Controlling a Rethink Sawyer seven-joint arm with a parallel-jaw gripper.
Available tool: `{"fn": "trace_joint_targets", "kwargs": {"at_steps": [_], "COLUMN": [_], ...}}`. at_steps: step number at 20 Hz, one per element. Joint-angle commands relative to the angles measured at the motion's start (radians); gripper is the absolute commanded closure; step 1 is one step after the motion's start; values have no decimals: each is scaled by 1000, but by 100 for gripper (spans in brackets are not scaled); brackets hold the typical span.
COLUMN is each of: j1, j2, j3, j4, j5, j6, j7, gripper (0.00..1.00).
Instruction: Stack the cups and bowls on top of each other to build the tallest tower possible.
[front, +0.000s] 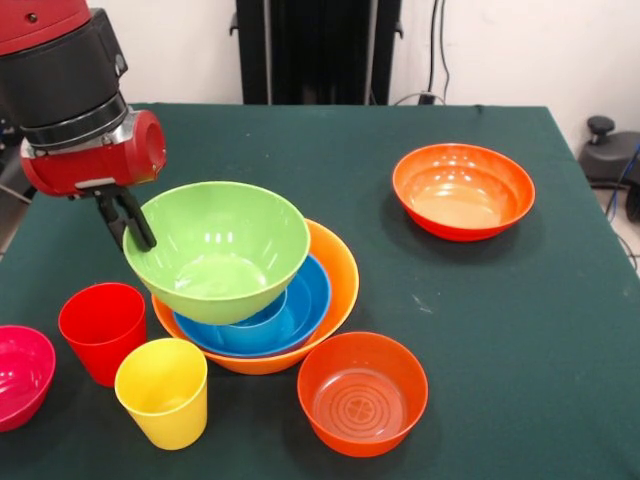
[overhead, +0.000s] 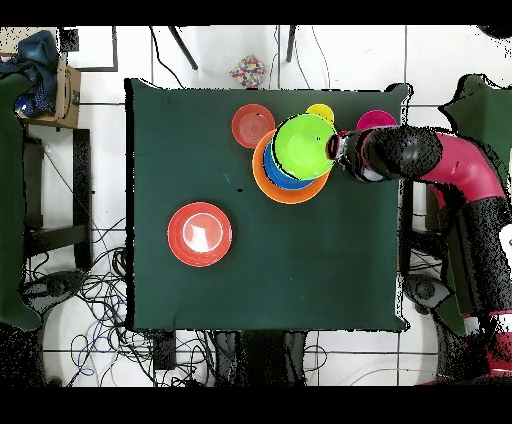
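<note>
The jaws are clamped on the left rim of the lime green bowl (front: 220, 250), holding it tilted over the blue bowl (front: 285, 315) nested in the pale orange bowl (front: 335, 275) near the counter's (front: 500, 330) left side. This looks like placement; next it needs levelling, lowering and release.

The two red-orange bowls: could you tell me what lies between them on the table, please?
Nothing: in the front view only bare green cloth runs between the far red-orange bowl and the near one. The overhead view agrees.
</note>
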Motion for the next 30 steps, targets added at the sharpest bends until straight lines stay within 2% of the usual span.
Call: {"fn": "trace_joint_targets", "kwargs": {"at_steps": [1,16,22,30], "j1": [58,66,61,65], "j2": [66,62,35,26], "j3": [-45,-40,-27,-24], "j4": [-71,-60,-20,-16], "j5": [-18,-12,9,20], "j6": [53,41,44,49], "j7": [-197,-185,-170,-164], "gripper": [100,100,100,100]}}
